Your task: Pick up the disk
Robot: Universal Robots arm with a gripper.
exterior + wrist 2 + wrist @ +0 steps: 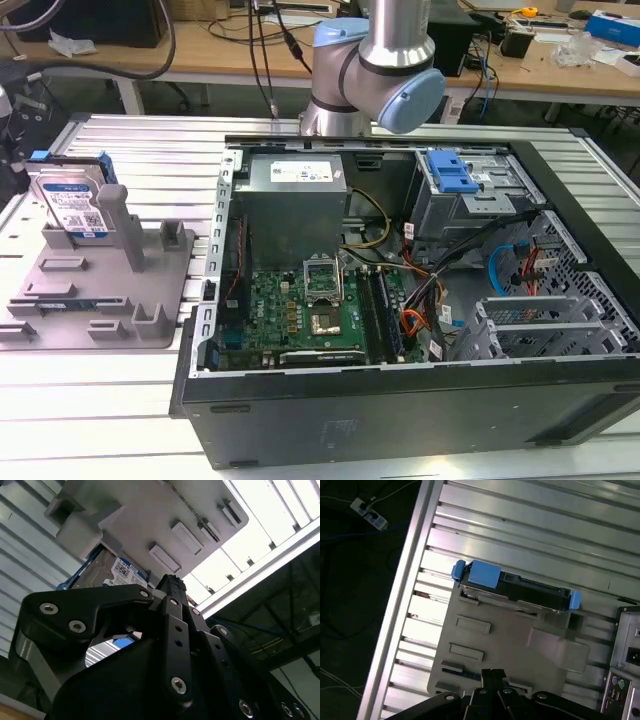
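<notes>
The gripper (492,672) hangs over the grey plastic fixture (110,300), its 2 black fingers pressed together, gripping nothing. The disk (70,205) stands on edge against an upright post, silver and blue-railed, with bare ribbed aluminium table (150,150) beyond.

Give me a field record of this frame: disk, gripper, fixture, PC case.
disk: stands on edge in the fixture, on the exterior view's left; blue side rails; not yet picked up
gripper: shut, empty, over the fixture, apart from the disk
fixture: grey, upright posts, sits on the slatted metal table
PC case: open, motherboard exposed, beside the fixture on the exterior view's right
</notes>
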